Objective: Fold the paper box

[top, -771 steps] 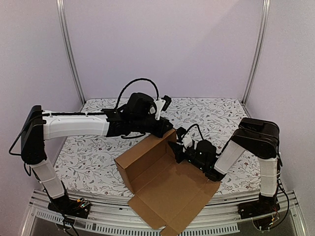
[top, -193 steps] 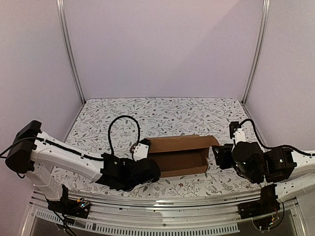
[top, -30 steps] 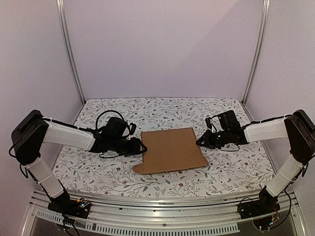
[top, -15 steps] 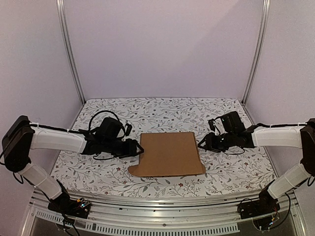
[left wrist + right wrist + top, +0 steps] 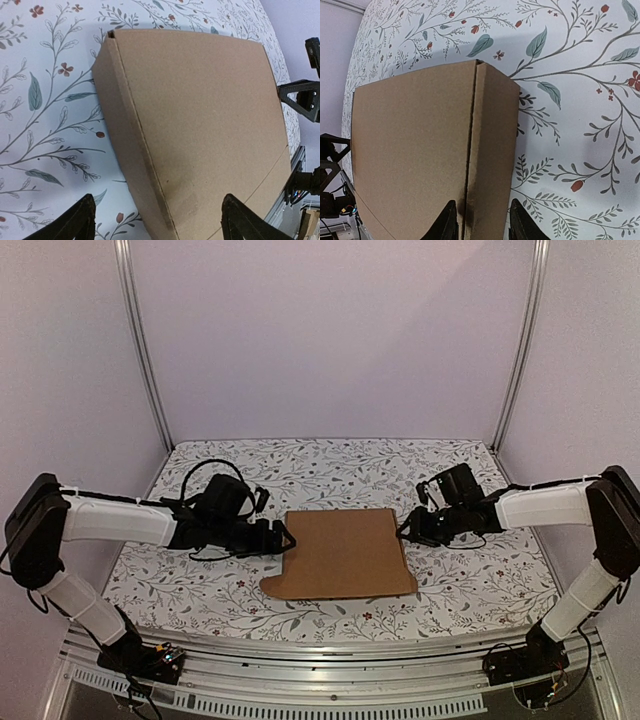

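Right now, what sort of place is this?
Probably a robot test cell: metal posts frame plain walls; the left arm and right arm flank a paper box on a flower-patterned table.

No text, label, brand mark, number or sign can be read on anything in the three views

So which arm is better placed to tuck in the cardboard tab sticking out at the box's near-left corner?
Left, probably. The left gripper sits open at the left edge of the paper box, close to that tab; the right gripper is across the box at its right edge.
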`<state>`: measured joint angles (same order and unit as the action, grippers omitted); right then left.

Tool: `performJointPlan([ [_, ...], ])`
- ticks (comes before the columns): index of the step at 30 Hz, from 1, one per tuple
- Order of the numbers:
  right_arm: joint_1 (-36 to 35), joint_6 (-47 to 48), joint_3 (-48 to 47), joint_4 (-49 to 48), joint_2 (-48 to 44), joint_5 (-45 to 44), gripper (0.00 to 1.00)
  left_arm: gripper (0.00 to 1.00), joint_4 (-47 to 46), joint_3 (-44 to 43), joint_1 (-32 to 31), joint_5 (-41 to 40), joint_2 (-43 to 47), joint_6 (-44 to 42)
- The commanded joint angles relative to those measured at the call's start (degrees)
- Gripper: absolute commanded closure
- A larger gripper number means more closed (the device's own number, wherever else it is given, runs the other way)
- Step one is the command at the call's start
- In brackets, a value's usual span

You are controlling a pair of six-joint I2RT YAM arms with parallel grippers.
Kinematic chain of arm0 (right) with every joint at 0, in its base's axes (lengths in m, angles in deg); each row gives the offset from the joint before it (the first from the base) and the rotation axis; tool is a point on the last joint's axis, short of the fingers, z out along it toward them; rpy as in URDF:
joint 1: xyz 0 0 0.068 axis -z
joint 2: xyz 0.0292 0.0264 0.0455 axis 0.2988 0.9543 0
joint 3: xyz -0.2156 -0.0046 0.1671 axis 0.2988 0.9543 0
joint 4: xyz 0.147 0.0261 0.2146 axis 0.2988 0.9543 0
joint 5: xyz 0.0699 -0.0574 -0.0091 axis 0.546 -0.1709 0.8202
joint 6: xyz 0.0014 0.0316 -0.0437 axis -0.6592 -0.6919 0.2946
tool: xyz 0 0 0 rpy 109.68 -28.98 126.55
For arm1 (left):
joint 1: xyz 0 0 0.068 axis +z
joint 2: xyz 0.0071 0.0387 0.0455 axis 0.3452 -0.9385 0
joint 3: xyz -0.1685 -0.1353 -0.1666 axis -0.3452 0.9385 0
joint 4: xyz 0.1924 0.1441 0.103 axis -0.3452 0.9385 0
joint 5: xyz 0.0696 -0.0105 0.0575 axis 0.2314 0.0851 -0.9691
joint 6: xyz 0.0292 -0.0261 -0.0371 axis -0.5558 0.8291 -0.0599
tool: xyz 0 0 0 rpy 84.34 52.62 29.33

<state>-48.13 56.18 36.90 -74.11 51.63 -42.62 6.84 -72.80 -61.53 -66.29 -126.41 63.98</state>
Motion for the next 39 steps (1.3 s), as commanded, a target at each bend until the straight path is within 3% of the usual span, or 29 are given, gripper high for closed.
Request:
performJointPlan([
  [1, -0.39, -0.56, -0.77, -1.06, 1.66, 0.09, 0.67, 0.14, 1.72, -1.40, 0.86, 0.34, -1.53, -1.40],
  [20, -0.48, -0.58, 4.09, 0.99, -1.73, -5.54, 0.91, 0.14, -1.93, -1.89, 1.00, 5.65, -5.44, 1.28],
  [25, -0.31, -0.13, 5.58, 1.76, -2.60, -6.51, 1.00, 0.14, -6.49, -1.61, 1.08, 7.87, -6.48, 2.53],
  [39, 1.94, 2.22, 9.88, 2.66, -5.00, -7.06, 1.00, 0.12, -13.90, -1.48, 1.17, 13.67, -9.51, 6.22],
])
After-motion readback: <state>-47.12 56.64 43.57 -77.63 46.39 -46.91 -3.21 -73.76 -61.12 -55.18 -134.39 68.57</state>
